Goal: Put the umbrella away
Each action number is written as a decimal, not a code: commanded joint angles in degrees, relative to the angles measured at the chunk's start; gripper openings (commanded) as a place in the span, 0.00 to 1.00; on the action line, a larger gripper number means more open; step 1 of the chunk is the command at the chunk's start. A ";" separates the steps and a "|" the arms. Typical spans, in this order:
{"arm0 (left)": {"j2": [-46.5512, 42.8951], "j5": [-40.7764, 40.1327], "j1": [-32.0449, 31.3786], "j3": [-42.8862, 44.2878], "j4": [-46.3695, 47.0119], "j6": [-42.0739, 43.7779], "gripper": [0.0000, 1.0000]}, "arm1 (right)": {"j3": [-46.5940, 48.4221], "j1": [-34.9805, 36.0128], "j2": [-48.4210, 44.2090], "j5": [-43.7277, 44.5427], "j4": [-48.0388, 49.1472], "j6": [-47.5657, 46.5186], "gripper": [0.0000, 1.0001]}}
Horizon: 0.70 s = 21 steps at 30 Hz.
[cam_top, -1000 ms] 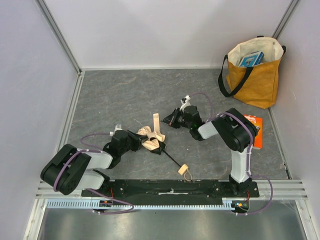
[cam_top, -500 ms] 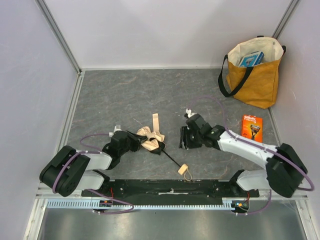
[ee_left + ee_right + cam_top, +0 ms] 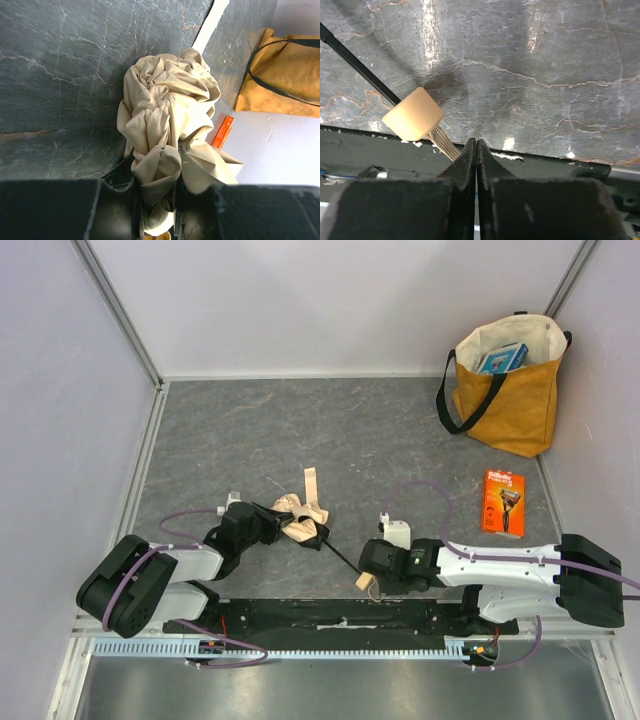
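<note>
The umbrella (image 3: 298, 516) lies crumpled mid-table, its cream fabric (image 3: 165, 110) bunched. A thin black shaft (image 3: 340, 556) runs from it to a wooden knob handle (image 3: 365, 580) with a cord loop near the front edge. My left gripper (image 3: 268, 523) is shut on a fold of the fabric (image 3: 157, 170). Low over the black front rail, my right gripper (image 3: 367, 565) is shut on the cord loop. Its tips (image 3: 476, 142) sit just right of the knob (image 3: 413, 120), on its cord (image 3: 442, 142), apart from the knob.
A mustard tote bag (image 3: 505, 390) with black straps stands at the back right with a blue box (image 3: 500, 358) inside. An orange packet (image 3: 503, 502) lies flat on the table behind the right arm. Walls enclose the table on three sides.
The right arm swung from behind the umbrella down to the front edge beside the knob handle, uncovering the orange packet. The left gripper and the fabric stayed put.
</note>
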 commanded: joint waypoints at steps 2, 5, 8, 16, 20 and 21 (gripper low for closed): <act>0.89 -3.60 -0.01 -2.03 -9.70 -0.90 0.02 | 0.47 1.40 1.19 3.54 1.19 10.24 0.00; 0.97 -3.60 -0.18 -2.03 -10.75 -2.82 0.02 | 0.29 1.49 0.93 2.48 4.52 11.64 0.00; 0.10 -4.91 -1.23 -1.33 -14.17 -5.64 0.02 | 0.73 1.58 1.36 4.49 6.73 15.14 0.00; -3.33 -11.33 -5.80 0.25 -18.92 -6.70 0.02 | 2.13 0.52 6.62 16.80 13.48 21.24 0.00; -3.60 -12.56 -8.70 -0.01 -19.72 -7.66 0.02 | 7.92 -0.18 16.45 18.83 23.31 8.87 0.00; -3.42 -12.74 -9.41 -0.27 -19.54 -8.02 0.02 | 9.42 -0.36 19.00 19.00 26.99 5.18 0.00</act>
